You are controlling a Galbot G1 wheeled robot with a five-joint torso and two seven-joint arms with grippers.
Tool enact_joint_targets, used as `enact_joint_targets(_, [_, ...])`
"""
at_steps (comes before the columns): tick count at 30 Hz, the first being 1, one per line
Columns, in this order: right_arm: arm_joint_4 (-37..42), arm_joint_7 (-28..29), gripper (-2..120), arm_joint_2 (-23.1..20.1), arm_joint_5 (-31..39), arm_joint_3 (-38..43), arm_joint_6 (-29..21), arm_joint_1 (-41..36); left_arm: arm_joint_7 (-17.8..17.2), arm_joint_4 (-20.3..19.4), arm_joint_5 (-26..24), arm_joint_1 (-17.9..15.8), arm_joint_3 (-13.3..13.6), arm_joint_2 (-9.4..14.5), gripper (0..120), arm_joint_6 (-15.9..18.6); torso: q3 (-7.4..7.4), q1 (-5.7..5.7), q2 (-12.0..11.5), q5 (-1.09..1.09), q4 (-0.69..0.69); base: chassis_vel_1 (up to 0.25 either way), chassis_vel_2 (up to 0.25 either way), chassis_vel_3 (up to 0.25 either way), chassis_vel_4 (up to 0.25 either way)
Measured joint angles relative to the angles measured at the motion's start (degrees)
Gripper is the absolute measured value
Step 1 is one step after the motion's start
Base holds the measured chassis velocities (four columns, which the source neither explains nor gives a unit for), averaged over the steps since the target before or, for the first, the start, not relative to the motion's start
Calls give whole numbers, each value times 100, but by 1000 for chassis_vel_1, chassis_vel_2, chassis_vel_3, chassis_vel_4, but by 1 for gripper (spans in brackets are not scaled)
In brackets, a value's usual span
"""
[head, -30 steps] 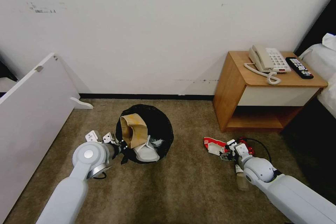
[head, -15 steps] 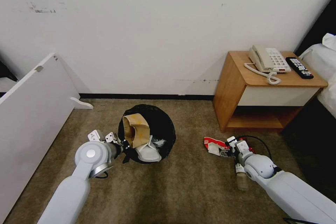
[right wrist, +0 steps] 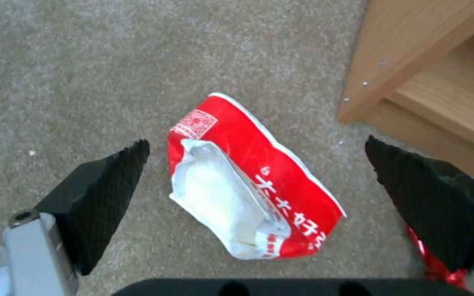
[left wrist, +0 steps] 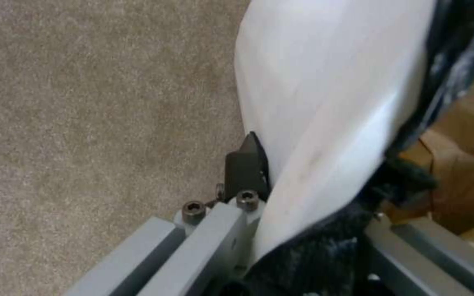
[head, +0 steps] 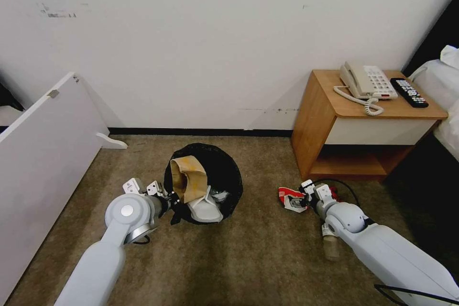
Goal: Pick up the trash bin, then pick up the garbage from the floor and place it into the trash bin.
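One trash bin [head: 210,172] stands on the carpet [head: 248,258], well to the left of the wooden nightstand [head: 320,119], and the left gripper [head: 168,201] is clamped on its near-left rim. In the left wrist view one dark fingertip [left wrist: 246,162] presses the bin's white outer wall [left wrist: 325,90] while the black liner [left wrist: 303,263] bunches over the edge. Inside the bin lie one brown paper bag [head: 188,178] standing up at the left side and one white slipper [head: 204,209] just beside it at the near edge.

Left of the nightstand's near corner lies one red-white packet [head: 290,197], torn open. The right gripper [head: 301,198] hovers just over it with its two black fingers [right wrist: 103,193] spread wide, one to each side of the packet [right wrist: 251,193], neither touching it. One plastic bottle [head: 330,244] lies in front of the nightstand, partly hidden by the right arm. On the nightstand's top sit one telephone [head: 366,81] and one remote [head: 408,92].

Compared with a second ago, the bin and left gripper have shifted slightly toward the nightstand, and the right gripper has moved left from beside the packet to directly above it.
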Motion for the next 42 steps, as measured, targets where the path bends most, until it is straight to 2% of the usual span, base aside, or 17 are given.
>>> enact_joint_targets(21, [-1223, -373, 100, 614, -306, -209, 448, 289, 31, 63, 62, 22, -86, 23, 0, -1, 0, 0, 0, 0, 0, 0, 0, 0, 0])
enact_joint_targets(42, [-1296, -445, 100, 832, -334, -201, 567, 149, 31, 82, 105, 16, -65, 13, 0, -19, 0, 0, 0, 0, 0, 0, 0, 0, 0])
